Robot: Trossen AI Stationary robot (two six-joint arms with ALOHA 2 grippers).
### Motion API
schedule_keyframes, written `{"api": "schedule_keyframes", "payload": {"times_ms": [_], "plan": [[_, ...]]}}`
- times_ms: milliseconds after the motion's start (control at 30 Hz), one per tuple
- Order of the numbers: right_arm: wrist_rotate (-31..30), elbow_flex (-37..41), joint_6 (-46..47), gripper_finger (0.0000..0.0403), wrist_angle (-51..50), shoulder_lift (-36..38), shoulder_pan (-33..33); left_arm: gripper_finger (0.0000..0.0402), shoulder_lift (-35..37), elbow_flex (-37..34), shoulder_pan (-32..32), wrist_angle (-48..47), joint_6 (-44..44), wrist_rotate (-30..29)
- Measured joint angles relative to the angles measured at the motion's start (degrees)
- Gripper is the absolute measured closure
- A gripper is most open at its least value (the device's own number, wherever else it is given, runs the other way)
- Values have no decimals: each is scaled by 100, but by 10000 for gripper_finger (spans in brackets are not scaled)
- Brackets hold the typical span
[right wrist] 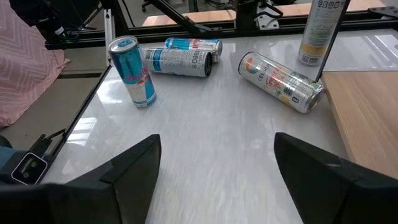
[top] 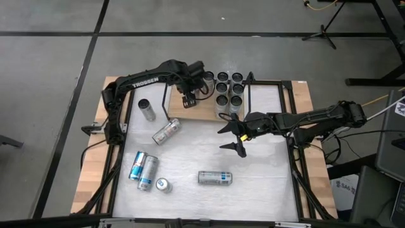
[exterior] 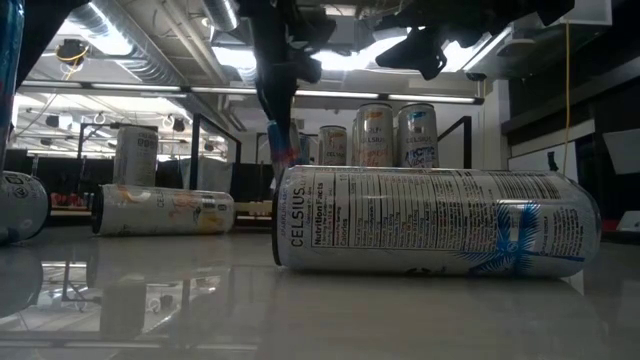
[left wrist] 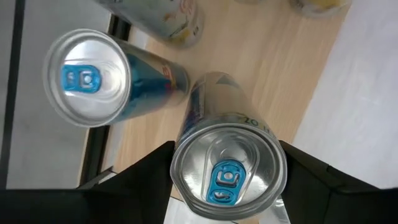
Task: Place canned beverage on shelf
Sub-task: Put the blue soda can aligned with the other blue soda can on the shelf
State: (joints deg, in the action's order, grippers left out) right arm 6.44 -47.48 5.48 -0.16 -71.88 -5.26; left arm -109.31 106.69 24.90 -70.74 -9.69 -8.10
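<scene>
Seven cans (top: 228, 90) upright on shelf (top: 180, 111); six cans (top: 214, 178) on tabletop (top: 266, 190).

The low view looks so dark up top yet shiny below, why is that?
In the low view, bright ceiling lights sit behind the arms, leaving them as black silhouettes, while the glossy table mirrors the lying Celsius can. In the left wrist view, the left gripper holds a can whose lid catches glare.

I see a white table (top: 266, 183) w/ bare wood strips along its left & right edges. Pink cloth (right wrist: 25, 56) sits off the table, past one edge. Black tripod stand (top: 326, 28) on the floor beyond the far right corner. Dark tape lines (top: 76, 82) cross the grey floor. Yellow cable (exterior: 568, 70) hangs in the bkgd.
</scene>
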Motion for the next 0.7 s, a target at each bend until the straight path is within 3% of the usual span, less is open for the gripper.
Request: {"api": "schedule_keyframes", "payload": {"times_ms": [700], "plan": [[0,0,0,100,-2,0,2,165,-176,7,5,103,0,-7]]}}
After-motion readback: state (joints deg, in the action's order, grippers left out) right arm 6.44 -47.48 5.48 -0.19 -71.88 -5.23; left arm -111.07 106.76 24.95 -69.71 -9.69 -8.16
